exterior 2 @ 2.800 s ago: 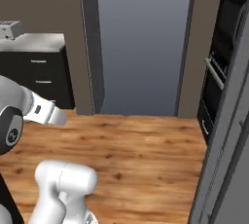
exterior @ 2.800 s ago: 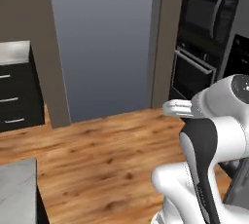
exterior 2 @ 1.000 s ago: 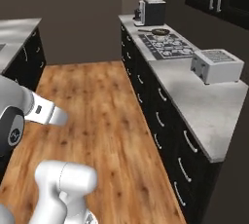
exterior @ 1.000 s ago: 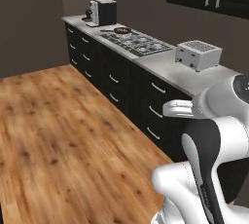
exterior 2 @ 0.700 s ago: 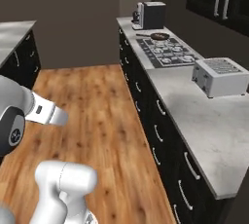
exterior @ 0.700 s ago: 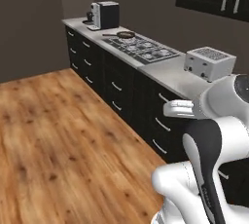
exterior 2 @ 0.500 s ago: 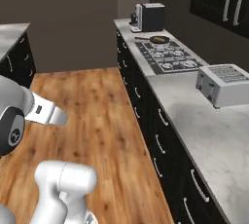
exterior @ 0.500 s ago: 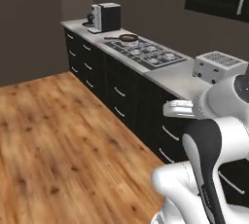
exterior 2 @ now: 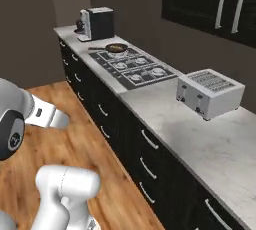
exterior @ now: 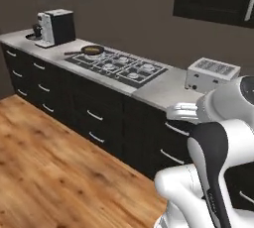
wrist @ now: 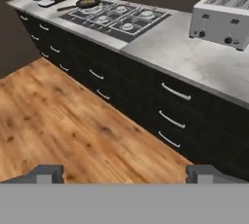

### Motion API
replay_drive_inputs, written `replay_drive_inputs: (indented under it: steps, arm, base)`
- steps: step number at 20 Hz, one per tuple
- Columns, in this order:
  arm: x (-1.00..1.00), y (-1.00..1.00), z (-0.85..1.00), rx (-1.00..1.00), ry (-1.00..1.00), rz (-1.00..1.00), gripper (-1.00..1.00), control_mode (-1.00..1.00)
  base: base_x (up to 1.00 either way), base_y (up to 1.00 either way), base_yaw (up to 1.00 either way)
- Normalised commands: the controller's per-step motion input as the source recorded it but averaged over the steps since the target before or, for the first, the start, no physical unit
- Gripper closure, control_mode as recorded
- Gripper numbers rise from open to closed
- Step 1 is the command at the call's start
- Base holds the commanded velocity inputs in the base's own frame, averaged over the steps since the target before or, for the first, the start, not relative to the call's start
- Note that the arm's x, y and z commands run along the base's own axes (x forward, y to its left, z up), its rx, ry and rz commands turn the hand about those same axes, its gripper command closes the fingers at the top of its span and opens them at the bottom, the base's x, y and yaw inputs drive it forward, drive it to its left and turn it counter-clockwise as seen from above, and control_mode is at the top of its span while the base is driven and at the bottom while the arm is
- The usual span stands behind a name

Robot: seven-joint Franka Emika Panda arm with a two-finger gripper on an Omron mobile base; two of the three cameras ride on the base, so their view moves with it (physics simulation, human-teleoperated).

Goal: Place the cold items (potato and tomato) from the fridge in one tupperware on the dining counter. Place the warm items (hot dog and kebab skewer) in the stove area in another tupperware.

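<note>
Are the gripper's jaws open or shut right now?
Open. In the hand view the gripper has its two dark fingertips far apart at the bottom corners, with bare wood floor between them and nothing held.

counter: grey stone top [exterior 2: 190, 139] running along the wall over black drawer fronts [exterior: 99, 118] with silver handles
stove: gas cooktop [exterior: 119, 66] set into the counter, between coffee machine and toaster
pan: dark frying pan [exterior: 92, 50] on the cooktop's far corner, handle pointing toward the counter's front edge
coffee machine: [exterior: 55, 27] at the counter's far end
toaster: silver [exterior 2: 210, 93], on the counter right of the cooktop
floor: wooden planks [wrist: 63, 125]
upper cabinets: dark [exterior 2: 220, 4], above the counter
</note>
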Motion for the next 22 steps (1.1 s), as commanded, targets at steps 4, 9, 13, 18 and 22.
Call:
replay_drive_inputs:
  steps: [4, 9, 13, 18, 22]
  arm:
    - [0.0, 0.0, 0.0, 0.0, 0.0, 0.0, -1.0, 1.0]
    - [0.0, 0.0, 0.0, 0.0, 0.0, 0.0, -1.0, 1.0]
    - [0.0, 0.0, 0.0, 0.0, 0.0, 0.0, -1.0, 1.0]
    - [0.0, 0.0, 0.0, 0.0, 0.0, 0.0, -1.0, 1.0]
    - [0.0, 0.0, 0.0, 0.0, 0.0, 0.0, -1.0, 1.0]
  base:
    - [1.0, 0.92, -0.97]
    - [0.75, 1.0, -0.81]
    - [0.31, 1.0, -0.53]
    - [0.19, 1.0, -0.43]
    - [0.27, 1.0, -0.45]
